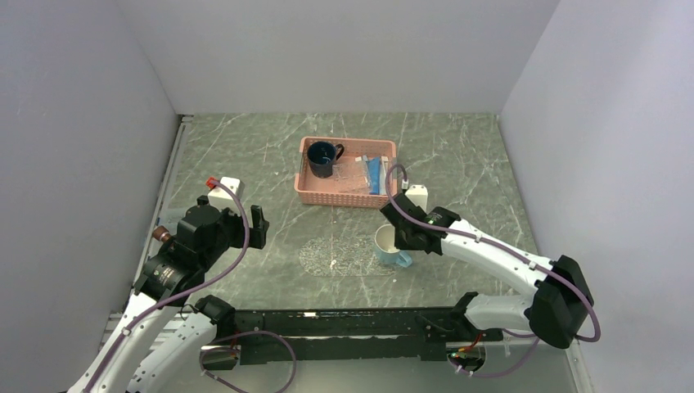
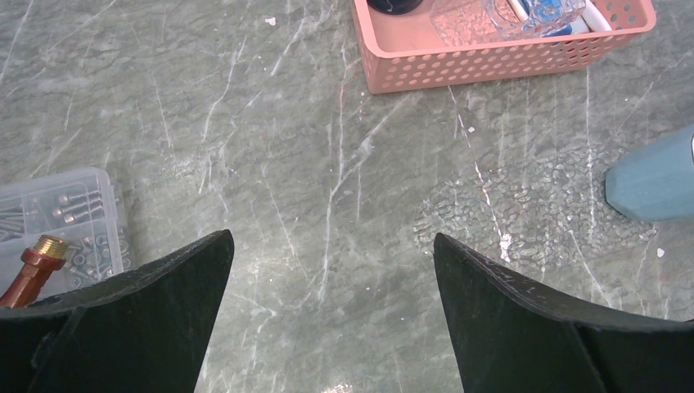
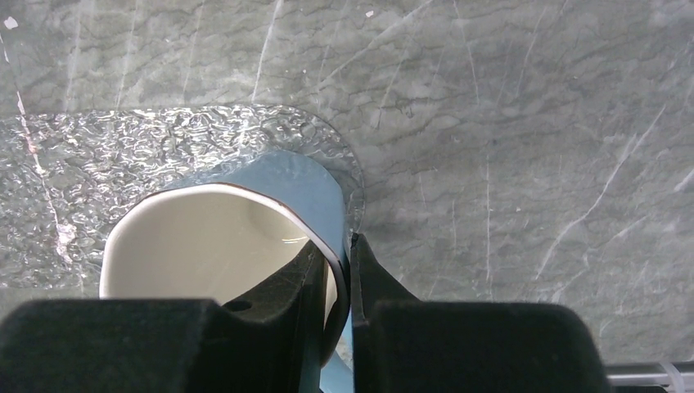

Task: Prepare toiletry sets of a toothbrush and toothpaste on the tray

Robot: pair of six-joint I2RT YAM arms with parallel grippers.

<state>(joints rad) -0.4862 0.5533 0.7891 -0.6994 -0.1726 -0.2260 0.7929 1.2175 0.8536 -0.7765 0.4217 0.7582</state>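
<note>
Right claw [image 3: 340, 247] pinching blue mug [image 3: 295, 176] rim at tray [image 3: 82, 147] edge; left claw [image 2: 331, 237] spread, empty; toothpaste [image 1: 374, 174] in basket [image 1: 327, 199], long axis near-far.

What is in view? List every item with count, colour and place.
tray: one, clear, table centre.
light blue mug: one, at tray's right end.
basket: one, pink, far centre.
dark mug: one, navy, basket's left.
toothpaste: at least one, blue, basket's right.
toothbrush: count unclear, white, beside toothpaste.
screw box: one, clear, table's left.
left gripper: black, open, above bare table.
right gripper: black, shut on light blue mug's wall.
</note>
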